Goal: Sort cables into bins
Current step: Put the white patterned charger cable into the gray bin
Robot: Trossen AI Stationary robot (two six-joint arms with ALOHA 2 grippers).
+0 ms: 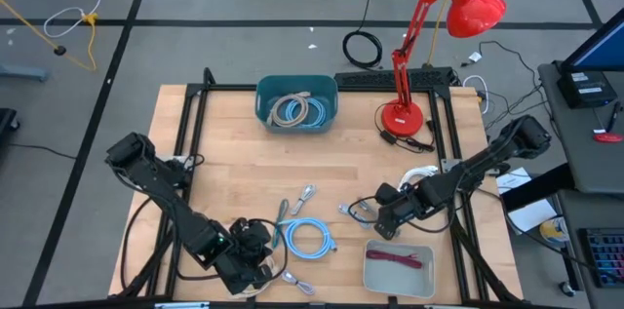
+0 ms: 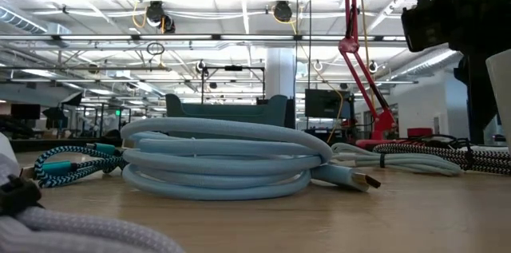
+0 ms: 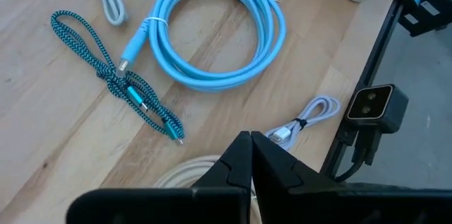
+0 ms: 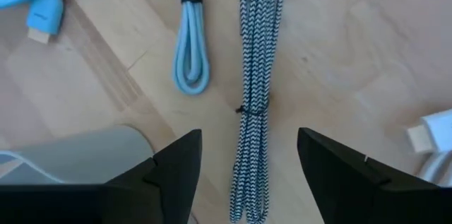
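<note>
Dark teal tub (image 1: 297, 101) at the table's far edge, holding grey and light blue coils (image 1: 297, 110). Pale grey tray (image 1: 399, 270) at the near edge, holding a maroon piece (image 1: 401, 258); its near rim is just inside the picture's edge. Light blue coil (image 3: 215, 30) lies on the wood between the arms. Left gripper (image 3: 251, 155), fingers pressed together, is raised over a beige coil, mostly hidden. Right gripper (image 4: 248, 152), fingers spread, above a black-and-white braided cable (image 4: 256, 75), not touching it.

L gripper (image 1: 255, 251) raised at front edge w/ fingers pressed together; R gripper (image 1: 375, 216) hovering, fingers spread wide.
</note>
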